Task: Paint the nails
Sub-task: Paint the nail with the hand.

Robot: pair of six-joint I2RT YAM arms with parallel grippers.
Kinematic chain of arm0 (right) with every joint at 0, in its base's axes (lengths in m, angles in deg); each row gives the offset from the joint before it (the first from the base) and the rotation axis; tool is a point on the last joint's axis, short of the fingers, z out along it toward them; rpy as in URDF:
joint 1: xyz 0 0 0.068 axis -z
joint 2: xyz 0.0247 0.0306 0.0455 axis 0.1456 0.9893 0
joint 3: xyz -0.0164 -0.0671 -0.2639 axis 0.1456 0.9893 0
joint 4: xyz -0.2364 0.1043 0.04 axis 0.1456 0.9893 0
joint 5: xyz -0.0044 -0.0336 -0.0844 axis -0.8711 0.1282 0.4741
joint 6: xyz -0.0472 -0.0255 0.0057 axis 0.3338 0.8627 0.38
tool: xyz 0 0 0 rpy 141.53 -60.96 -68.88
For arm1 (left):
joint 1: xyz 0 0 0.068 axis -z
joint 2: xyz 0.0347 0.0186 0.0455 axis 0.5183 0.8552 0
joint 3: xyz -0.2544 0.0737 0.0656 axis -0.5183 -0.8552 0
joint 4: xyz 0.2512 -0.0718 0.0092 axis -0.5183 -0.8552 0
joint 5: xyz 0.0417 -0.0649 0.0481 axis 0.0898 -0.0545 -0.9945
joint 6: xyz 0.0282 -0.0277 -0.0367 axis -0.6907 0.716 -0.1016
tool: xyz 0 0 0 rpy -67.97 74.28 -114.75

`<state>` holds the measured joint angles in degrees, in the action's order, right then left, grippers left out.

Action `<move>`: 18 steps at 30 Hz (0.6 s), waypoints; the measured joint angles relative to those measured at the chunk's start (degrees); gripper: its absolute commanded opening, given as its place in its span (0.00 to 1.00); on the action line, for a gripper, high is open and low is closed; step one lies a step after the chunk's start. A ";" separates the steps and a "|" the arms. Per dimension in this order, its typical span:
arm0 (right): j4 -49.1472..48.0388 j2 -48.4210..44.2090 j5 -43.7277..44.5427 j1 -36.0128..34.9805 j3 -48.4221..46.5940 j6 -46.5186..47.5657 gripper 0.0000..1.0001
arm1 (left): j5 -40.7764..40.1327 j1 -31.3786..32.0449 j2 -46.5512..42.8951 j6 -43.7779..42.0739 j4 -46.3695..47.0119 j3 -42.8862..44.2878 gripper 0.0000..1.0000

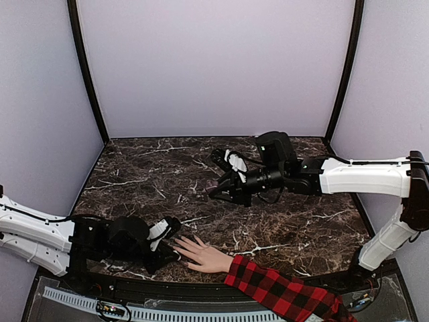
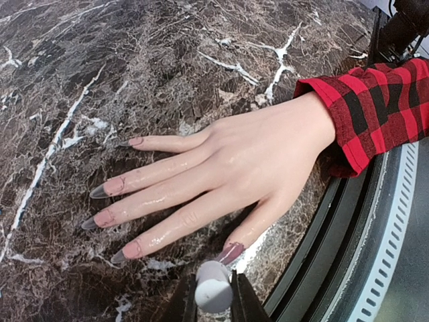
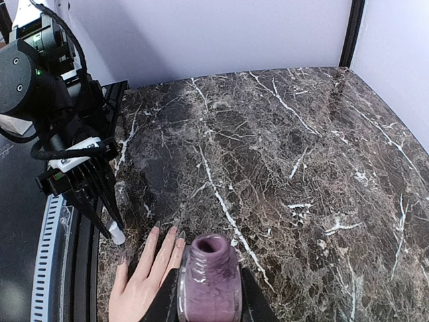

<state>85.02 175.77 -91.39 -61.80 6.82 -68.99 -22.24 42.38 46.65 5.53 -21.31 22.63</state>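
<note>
Ahead of your left gripper point(image 2: 213, 298): the nails point(image 2: 114, 186) of a pale mannequin hand point(image 2: 255, 161), which lies palm down on the dark veined marble table point(image 2: 134, 54) with a red-and-black plaid sleeve point(image 2: 375, 100) at its wrist.
Nail shape: long and pointed, on five spread fingers. The thumbnail is nearest, just beyond your left fingertips.
Long axis of hand: it runs across your left wrist view, wrist to the right and fingertips pointing left.
Left grip: you're clamped on a small white cylindrical cap point(image 2: 213, 287).
Right gripper point(image 3: 209, 298): closed around an open purple glass polish bottle point(image 3: 209, 272) and held clear of the table. The hand lies beside and beyond it on the left.
</note>
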 measured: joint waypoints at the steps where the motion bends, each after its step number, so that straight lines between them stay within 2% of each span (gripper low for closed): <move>1: 0.00 0.00 0.00 0.00 0.00 0.00 0.00 | -0.39 0.00 -0.42 0.04 -0.15 0.00 0.00; 11: 0.00 0.00 0.00 0.00 0.00 -0.02 0.00 | -2.51 -0.11 -3.39 0.81 -2.49 -0.04 0.00; 18: 0.00 0.00 -0.02 0.00 0.00 0.00 0.00 | 0.52 -0.11 -4.76 -0.48 -0.46 -1.03 0.00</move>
<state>85.02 175.77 -91.42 -61.80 6.82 -68.99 -21.72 42.27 41.89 5.05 -21.77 21.60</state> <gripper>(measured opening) 0.205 0.157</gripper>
